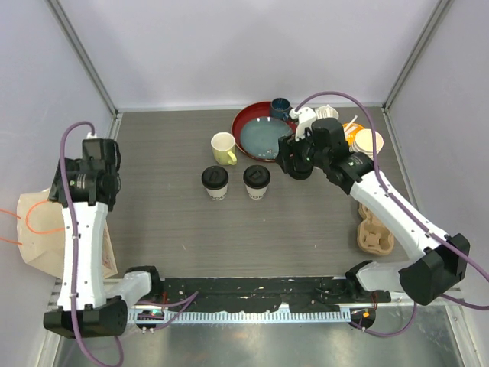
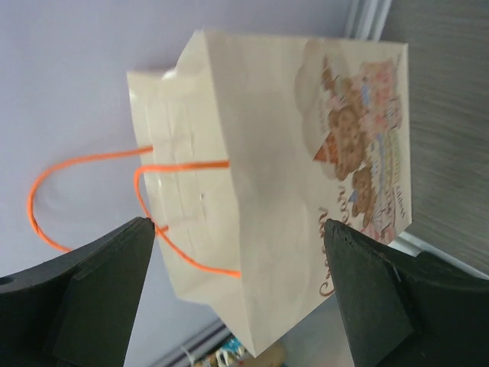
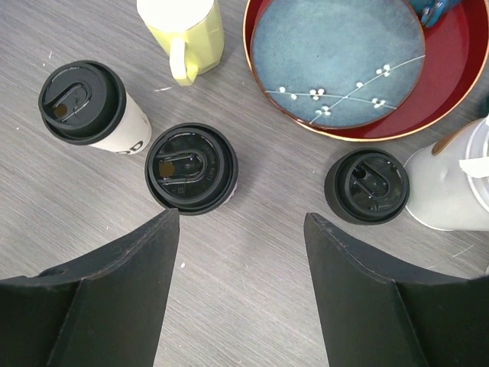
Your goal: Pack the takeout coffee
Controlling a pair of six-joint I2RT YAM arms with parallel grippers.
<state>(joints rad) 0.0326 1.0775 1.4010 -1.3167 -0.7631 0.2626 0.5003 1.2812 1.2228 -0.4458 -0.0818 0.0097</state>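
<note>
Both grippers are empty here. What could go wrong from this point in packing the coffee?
1. The right gripper hangs open between the nearer coffee cup and a third black lid. It might take the wrong one, or tip the other coffee cup or the yellow mug standing close by.
2. The paper bag stands opened out with its mouth open, but the open left gripper holds nothing, so a cup may not go in.

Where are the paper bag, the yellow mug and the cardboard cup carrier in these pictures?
paper bag (image 2: pixel 275 153): left wrist view, on its broad plain side.
yellow mug (image 1: pixel 223 144): top view, on its open mouth.
cardboard cup carrier (image 1: pixel 376 238): top view, on its moulded top, beside the right arm.
</note>
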